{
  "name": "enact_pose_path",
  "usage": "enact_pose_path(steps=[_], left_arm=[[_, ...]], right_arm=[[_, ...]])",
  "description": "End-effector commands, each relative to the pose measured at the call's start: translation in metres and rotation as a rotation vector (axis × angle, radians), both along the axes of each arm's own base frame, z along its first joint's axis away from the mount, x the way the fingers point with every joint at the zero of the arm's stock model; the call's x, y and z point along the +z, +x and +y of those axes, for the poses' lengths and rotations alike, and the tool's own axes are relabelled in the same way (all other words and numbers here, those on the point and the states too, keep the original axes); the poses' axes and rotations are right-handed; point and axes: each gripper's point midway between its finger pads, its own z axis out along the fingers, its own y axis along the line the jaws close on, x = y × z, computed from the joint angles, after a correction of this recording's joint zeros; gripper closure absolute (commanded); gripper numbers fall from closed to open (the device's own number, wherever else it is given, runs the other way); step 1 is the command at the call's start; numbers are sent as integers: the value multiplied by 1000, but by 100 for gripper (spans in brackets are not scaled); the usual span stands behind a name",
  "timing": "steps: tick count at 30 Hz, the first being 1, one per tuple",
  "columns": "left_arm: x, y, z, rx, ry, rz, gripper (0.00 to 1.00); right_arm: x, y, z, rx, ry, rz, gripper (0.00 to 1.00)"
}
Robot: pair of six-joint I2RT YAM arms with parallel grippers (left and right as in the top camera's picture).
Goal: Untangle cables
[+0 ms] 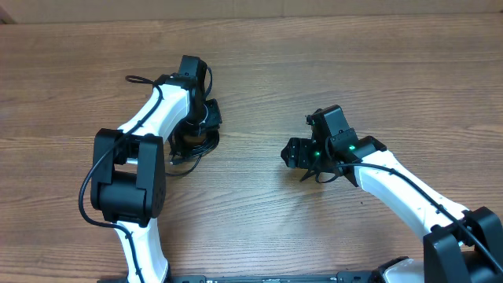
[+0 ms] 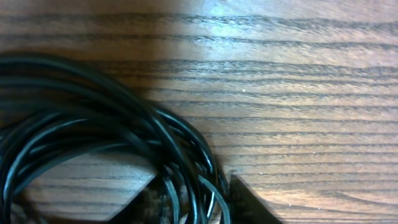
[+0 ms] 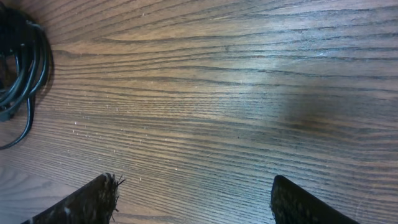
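While the left gripper (image 2: 193, 202) stands low over the wooden table (image 2: 298, 93), we see the cables (image 2: 93, 124) directly under it. They are a bundle of thin black cords, wound in several loops that lie flat on the wood. In the left wrist view the bundle fills the left and lower part of the picture. Its outer side curves down and passes between the two fingers (image 2: 249, 202), whose dark tips show at the bottom edge. Several strands fill the gap between them, and the finger toward the picture's right edge touches the outermost strand. We cannot tell whether the fingers already press on the cords or only stand around them.

From above, the bundle is mostly hidden under the wrist of the left arm (image 1: 153, 114). Only some loops come out beside it, and one slack loop reaches toward the near edge of the table.

The right gripper (image 3: 196, 205) is well apart from the bundle, over bare wood. Its fingers (image 3: 93, 199) stand wide apart and nothing is between them. In its own view the cables appear only in the upper left corner, far from both tips. One finger has a frayed, hairy edge. A small green light (image 1: 351, 145) glows on the right wrist.
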Motion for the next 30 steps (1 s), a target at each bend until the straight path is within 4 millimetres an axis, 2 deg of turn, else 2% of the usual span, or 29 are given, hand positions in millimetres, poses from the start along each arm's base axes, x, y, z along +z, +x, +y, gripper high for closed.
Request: enact_pose_path(steps=[1, 5, 8, 12, 15, 19, 22, 26, 30], left_arm=[[-6, -3, -2, -7, -4, 17, 75], [-6, -5, -2, -7, -3, 22, 76], [-6, -8, -2, -8, -8, 37, 96], [7, -5, -24, -66, -129, 22, 96], [39, 3, -47, -127, -259, -33, 96], [106, 11, -82, -237, -471, -137, 96], [145, 12, -94, -282, -536, -212, 96], [169, 6, -102, -313, -554, -257, 96], [194, -4, -114, -360, -663, -280, 96]], right_arm=[[3, 4, 0, -2, -4, -14, 23], [3, 4, 0, -2, -5, -15, 22], [3, 4, 0, -2, -5, -15, 22], [3, 4, 0, -2, -5, -15, 22], [3, 4, 0, -2, -4, -15, 22], [5, 4, 3, 5, 13, -17, 16], [18, 3, 27, 97, 138, -37, 11], [46, 5, 60, 223, 325, -101, 10], [56, 12, 67, 242, 363, -152, 10]])
